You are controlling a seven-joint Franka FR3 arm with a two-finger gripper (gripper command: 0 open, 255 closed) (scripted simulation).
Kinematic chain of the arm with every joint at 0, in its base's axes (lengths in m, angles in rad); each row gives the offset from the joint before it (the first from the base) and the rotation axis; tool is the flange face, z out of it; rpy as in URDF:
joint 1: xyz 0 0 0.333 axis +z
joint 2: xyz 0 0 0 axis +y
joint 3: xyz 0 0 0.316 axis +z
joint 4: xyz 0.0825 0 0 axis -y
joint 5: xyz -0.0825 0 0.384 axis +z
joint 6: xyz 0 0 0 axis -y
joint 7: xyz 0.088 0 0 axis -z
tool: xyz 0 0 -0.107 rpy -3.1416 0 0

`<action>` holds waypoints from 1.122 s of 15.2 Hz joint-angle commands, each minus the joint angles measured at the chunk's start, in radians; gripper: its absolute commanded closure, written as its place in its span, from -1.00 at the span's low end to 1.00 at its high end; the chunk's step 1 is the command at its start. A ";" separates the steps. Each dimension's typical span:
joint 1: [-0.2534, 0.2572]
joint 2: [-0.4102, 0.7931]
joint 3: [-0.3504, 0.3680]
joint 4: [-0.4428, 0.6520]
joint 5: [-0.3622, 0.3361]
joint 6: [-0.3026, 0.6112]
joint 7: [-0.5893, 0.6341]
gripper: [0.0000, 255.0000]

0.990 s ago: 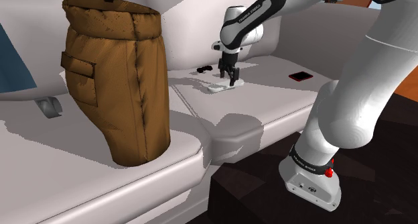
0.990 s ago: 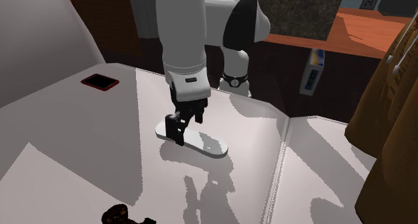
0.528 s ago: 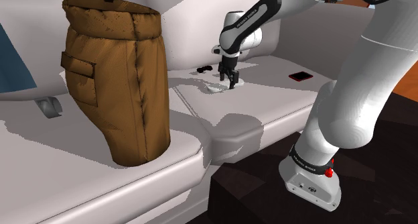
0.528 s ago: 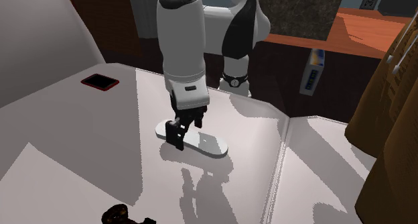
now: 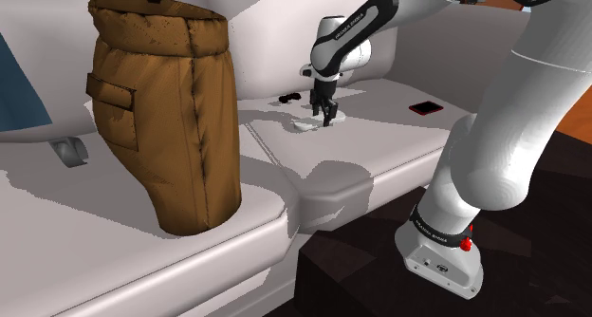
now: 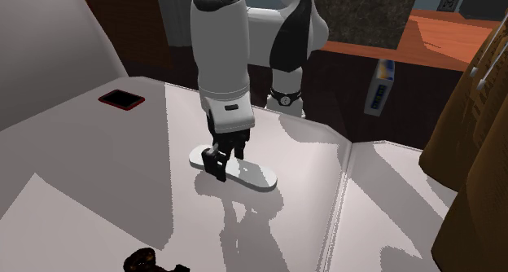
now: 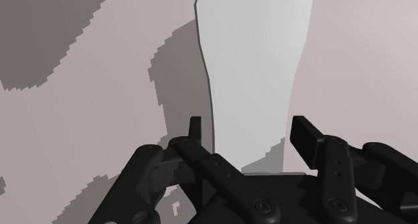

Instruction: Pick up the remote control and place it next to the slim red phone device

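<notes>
Grasp step in hand, by the look of things: gripper [image 6: 220, 166] down at the sofa seat [image 6: 89, 173], spread open and straddling one end of the remote [image 6: 254, 176], with no lift begun. White remote flat on the pale seat, about mid-cushion, its free end pointing to the second exterior view's right. From the wrist view, black fingers [image 7: 309, 141] standing either side of the remote's narrower end, one just beside a long edge, the other at or very near the opposite edge; contact on either side impossible to confirm, so no pinch to claim. Phone [image 6: 122, 99], slim and dark with a red rim, flat on the same seat, well apart from the remote, toward the second exterior view's upper left and, in the shoulder view, off to the right of the gripper. Small black object [image 5: 287, 100] near the remote on the backrest side; brown shorts [image 5: 171, 125] well off on the neighbouring cushion, probably no hindrance. Next move, as a judgement: close squarely across the remote's width, low enough to catch both edges, given so thin and flat a body, likely to slip out or droop if caught high or by the very tip. Then raise only enough to leave the seat, carry toward the phone, and set down just beside it, level, without landing on it or nudging it.
</notes>
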 commanded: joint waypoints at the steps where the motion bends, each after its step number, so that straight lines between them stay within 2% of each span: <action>1: 0.000 0.000 0.000 0.000 0.000 0.000 0.000 1.00; 5: 0.000 0.000 0.000 0.000 0.000 0.000 0.000 1.00; 17: -0.004 -0.111 0.015 0.072 -0.059 -0.171 0.044 1.00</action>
